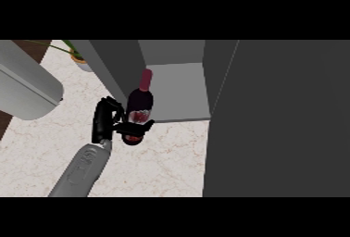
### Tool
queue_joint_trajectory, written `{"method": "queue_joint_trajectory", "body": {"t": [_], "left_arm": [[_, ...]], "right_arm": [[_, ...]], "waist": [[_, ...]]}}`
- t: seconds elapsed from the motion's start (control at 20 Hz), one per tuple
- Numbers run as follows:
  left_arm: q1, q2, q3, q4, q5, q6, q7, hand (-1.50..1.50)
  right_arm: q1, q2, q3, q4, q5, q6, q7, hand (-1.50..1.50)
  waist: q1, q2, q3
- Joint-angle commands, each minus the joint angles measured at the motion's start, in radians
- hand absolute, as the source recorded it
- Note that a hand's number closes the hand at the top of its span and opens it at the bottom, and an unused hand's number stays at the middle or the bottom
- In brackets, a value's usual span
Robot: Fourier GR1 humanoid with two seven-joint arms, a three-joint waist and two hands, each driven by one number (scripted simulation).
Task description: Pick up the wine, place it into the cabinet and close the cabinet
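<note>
One robot hand [113, 121] shows in the head view, and which arm it belongs to is hard to say, since it enters from the lower edge left of centre; the other robot hand is out of view. Its fingers and thumb are curled round the lower body of the wine bottle [140, 106], which it carries off the bench [164, 157], so the pickup looks done and the step in hand is judged to be the carry into the cabinet [179, 90]. The bottle sits just at the cabinet's front lower lip, at about seven o'clock from the open compartment, its neck pointing toward twelve o'clock and leaning slightly to one o'clock. The next move probably calls for pushing the bottle onward toward one o'clock, past the lip and onto the pale inner floor, setting it upright, releasing it, and then swinging the dark door [280, 120] at three o'clock closed. The bottle is dark, nearly black glass with a reddish neck cap and a red and white label partly hidden by the fingers. A grey rounded object [27, 88] lies at nine o'clock, well apart.
</note>
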Motion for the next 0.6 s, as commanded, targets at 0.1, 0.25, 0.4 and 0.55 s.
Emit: {"method": "queue_joint_trajectory", "body": {"t": [0.1,0.25,0.4,0.55], "left_arm": [[-0.177,-0.134,-0.066,0.167,-0.042,-0.014,0.072,1.50],[-0.171,-0.134,-0.056,0.175,-0.042,-0.001,0.090,1.50],[-0.181,-0.128,-0.022,0.192,-0.038,0.020,0.065,1.50],[-0.184,-0.134,-0.006,0.188,-0.022,0.020,0.052,1.50]], "right_arm": [[-0.001,0.010,0.018,-0.036,-0.067,0.004,0.025,-1.50],[-0.002,0.004,0.015,-0.060,-0.068,0.010,0.034,-1.50],[-0.006,0.007,0.002,-0.055,-0.070,0.008,0.035,-1.50],[-0.001,0.008,0.021,-0.034,-0.063,0.017,0.033,-1.50]], "waist": [[-0.053,0.033,-0.016],[-0.062,0.034,-0.016],[-0.056,0.035,-0.017],[-0.059,0.036,-0.017]]}}
